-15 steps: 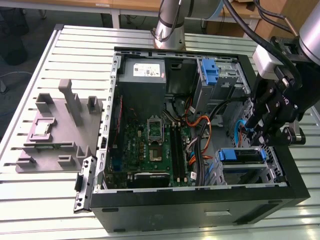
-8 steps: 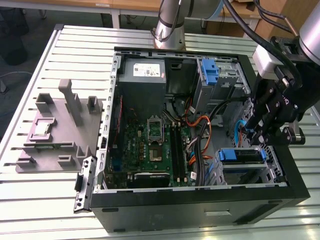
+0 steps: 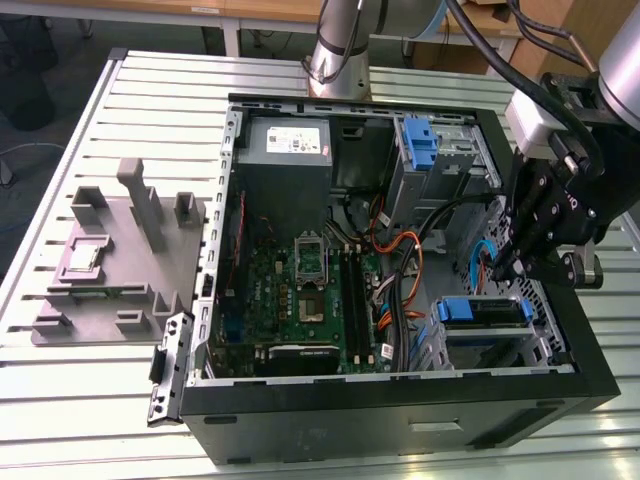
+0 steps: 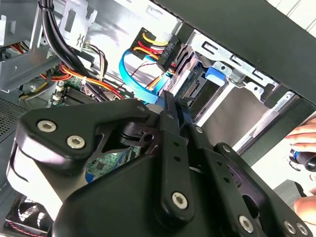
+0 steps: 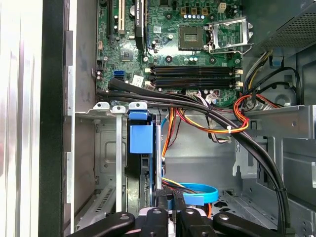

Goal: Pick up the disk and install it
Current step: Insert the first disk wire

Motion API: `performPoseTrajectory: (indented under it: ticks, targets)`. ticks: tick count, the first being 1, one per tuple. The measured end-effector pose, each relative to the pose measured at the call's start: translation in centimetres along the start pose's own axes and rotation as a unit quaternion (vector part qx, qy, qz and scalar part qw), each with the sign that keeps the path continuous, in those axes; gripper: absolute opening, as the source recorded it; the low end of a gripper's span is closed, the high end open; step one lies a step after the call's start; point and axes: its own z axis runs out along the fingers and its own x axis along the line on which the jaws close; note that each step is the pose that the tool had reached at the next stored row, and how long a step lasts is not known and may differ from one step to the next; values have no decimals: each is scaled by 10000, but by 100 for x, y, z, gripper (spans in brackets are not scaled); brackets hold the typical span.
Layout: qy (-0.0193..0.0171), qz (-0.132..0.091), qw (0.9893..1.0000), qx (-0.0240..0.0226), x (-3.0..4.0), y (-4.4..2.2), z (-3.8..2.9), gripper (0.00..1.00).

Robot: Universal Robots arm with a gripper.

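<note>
We saw the hand [image 3: 505,268] inside the open PC case [image 3: 400,420], at the exterior view's right, just above the drive cage [image 3: 545,345]. We couldn't tell if it was apart, together or clamped on sth.

The disk [image 3: 480,312], w/ its blue side rails, sat in that cage just below the hand. We couldn't tell if they touched. In the first wrist view the disk [image 5: 140,139] stood on edge between the cage's metal walls, very near the hand [image 5: 170,205].

Plenty crowded the spot. A black cable bundle [image 5: 197,106] ran across the cage mouth, betw. the cage and the motherboard [image 5: 187,44]. A blue flat cable [image 5: 200,191] looped just beside the hand. Red, yellow & orange wires [image 5: 237,118] hung near it. In the second wrist view the hand [image 4: 173,106] pointed at the disk [image 4: 197,86], w/ the blue flat cable [image 4: 131,69] close by.

Farther off, the grey power-supply box [image 3: 285,150] lay toward the exterior view's left. A bare blue bracket [image 3: 420,140] sat in the other bay, well apart from the hand. Outside the case, a grey fixture [image 3: 110,250] lay on the slatted desk [image 3: 100,400].
</note>
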Motion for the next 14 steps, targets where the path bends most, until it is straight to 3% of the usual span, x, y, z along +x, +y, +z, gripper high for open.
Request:
performPoseTrajectory:
  ticks: [7, 14]
  targets:
    - [0, -2, 10000, 0, 3, 5, 0, 16]
    - [1, -49, 10000, 34, 43, 69, 4, 16]
